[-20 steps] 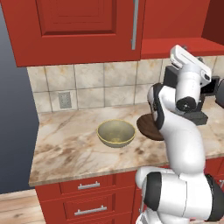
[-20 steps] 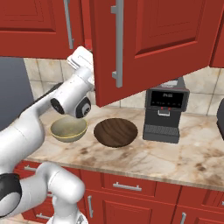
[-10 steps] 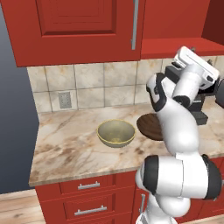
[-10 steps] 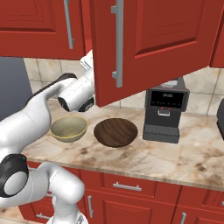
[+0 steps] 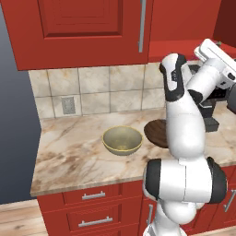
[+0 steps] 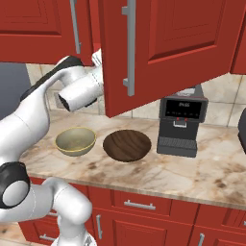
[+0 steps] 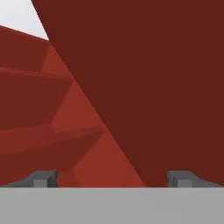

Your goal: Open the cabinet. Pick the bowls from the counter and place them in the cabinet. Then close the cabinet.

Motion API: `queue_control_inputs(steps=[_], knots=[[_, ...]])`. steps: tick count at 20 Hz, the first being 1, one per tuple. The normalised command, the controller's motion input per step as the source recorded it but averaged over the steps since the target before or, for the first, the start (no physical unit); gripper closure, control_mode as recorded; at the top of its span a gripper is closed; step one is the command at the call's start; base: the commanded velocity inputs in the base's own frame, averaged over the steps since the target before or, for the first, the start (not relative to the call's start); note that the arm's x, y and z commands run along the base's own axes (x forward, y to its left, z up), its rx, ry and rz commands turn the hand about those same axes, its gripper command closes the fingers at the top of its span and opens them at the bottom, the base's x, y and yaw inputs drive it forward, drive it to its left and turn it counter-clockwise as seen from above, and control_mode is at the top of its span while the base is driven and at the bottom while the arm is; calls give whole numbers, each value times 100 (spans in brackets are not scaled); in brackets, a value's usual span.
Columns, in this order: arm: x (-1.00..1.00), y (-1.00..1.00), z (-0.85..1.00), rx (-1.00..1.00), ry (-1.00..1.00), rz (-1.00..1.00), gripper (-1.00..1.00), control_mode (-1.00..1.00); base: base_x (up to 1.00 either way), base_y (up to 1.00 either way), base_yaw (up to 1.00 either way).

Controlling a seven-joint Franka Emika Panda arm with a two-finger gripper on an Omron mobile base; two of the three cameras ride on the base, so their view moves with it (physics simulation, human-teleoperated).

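Observation:
The cabinet's right door point(image 6: 163, 48) stands swung open, its silver handle point(image 6: 129, 48) on the near edge; the left door point(image 5: 92, 27) is closed. My gripper point(image 7: 113, 179) is open and holds nothing. It sits close behind the open door, whose dark red face point(image 7: 153, 87) is right in front of the fingers, with red shelving to the left. The white hand point(image 5: 216, 55) is raised at cabinet height, well above the bowls. The olive-tan bowl point(image 5: 122, 140) point(image 6: 75, 141) and the dark brown bowl point(image 6: 127, 145) point(image 5: 156, 132) rest side by side on the counter point(image 6: 192, 168).
A black coffee machine point(image 6: 181, 120) stands on the counter right of the brown bowl. A wall outlet point(image 5: 68, 105) sits in the tiled backsplash. Red drawers point(image 5: 94, 196) run below the counter's front edge. The open door hangs to the right of the olive-tan bowl.
The hand has moved up and to the right, further behind the open door. The bowls and the door have not visibly moved.

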Motion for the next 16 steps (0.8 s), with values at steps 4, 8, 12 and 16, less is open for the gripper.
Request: queue_control_inputs(steps=[4,8,12,16], knots=[[-34,-37,34,2,-13,-21,-100,-100,0,0,0],[-33,-58,17,7,-14,-18,-100,-100,0,0,0],[-25,-65,3,8,-16,-17,-100,-100,0,0,0],[15,-54,-5,7,-7,-12,-100,-100,0,0,0]])
